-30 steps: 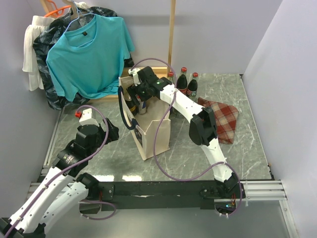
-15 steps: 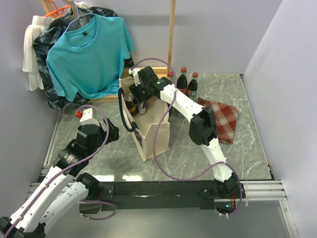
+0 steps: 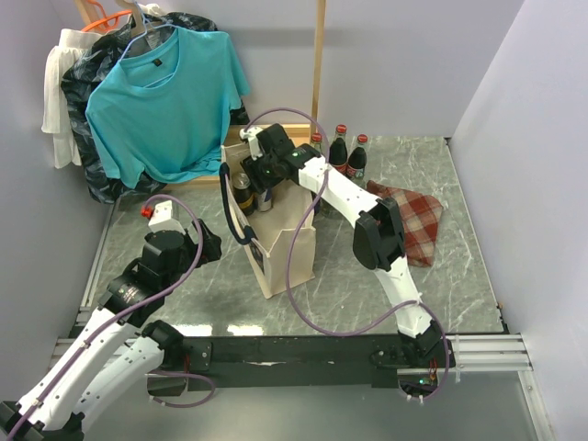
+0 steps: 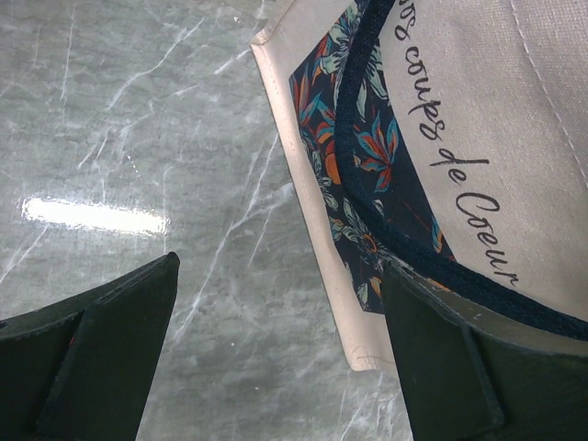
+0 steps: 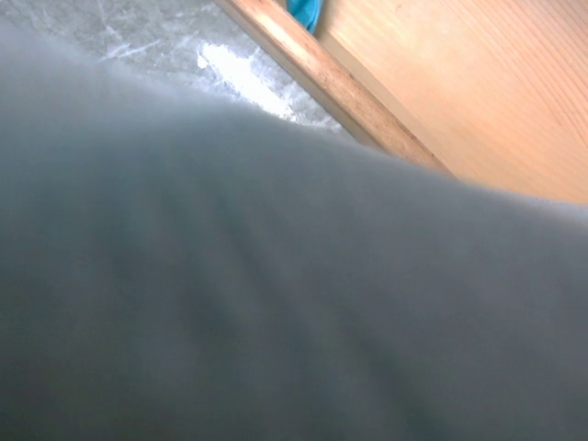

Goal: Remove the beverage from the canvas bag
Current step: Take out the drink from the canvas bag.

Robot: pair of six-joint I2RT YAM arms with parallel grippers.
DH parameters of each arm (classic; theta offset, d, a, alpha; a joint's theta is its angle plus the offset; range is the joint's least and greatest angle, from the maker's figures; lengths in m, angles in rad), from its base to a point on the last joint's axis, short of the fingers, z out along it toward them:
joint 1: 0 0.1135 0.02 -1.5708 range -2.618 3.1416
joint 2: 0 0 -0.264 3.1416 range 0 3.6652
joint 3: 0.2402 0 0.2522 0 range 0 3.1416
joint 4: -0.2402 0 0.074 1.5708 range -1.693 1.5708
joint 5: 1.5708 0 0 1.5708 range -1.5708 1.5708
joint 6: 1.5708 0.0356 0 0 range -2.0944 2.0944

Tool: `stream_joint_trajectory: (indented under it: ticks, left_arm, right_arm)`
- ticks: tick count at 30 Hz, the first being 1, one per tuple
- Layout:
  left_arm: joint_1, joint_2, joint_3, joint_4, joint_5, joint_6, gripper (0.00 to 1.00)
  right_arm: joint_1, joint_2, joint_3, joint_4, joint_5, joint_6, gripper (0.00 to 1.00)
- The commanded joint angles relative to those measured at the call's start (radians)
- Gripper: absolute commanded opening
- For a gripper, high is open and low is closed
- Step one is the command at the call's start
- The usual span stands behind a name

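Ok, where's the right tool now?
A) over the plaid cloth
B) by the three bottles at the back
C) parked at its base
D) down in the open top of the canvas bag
D: in the top view the right tool reaches into the mouth of the canvas bag.

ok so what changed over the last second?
The right gripper closed partway at the mouth of the canvas bag, by the cans inside. Whether it has gripped one cannot be told, and nothing has come out. Unchanged: the left gripper, open beside the bag, the red-capped bottles behind it, and the plaid cloth.
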Motion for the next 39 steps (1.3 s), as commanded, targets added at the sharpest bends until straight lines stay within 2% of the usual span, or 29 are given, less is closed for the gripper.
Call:
stream_joint_trajectory:
  ticks: [1,14,28,39]
  left_arm:
    - [-0.008,-0.003,0.043,0.008,-0.022,-0.003,0.96]
    - [-0.018,0.023,0.048,-0.003,-0.038,-0.019,0.96]
    - [-0.100,0.029,0.051,-0.035,-0.111,-0.060,0.96]
    - [-0.169,-0.011,0.048,-0.047,-0.156,-0.085,0.96]
  right_arm:
    - [-0.005,-0.089,-0.029,-0.012,0.074,-0.012,0.00]
    - [0.001,-0.171,-0.118,0.042,0.049,-0.012,0.00]
    - [0.007,-0.238,-0.158,0.074,0.045,-0.003,0.00]
    - [0.036,-0.240,-0.070,0.014,0.103,0.004,0.00]
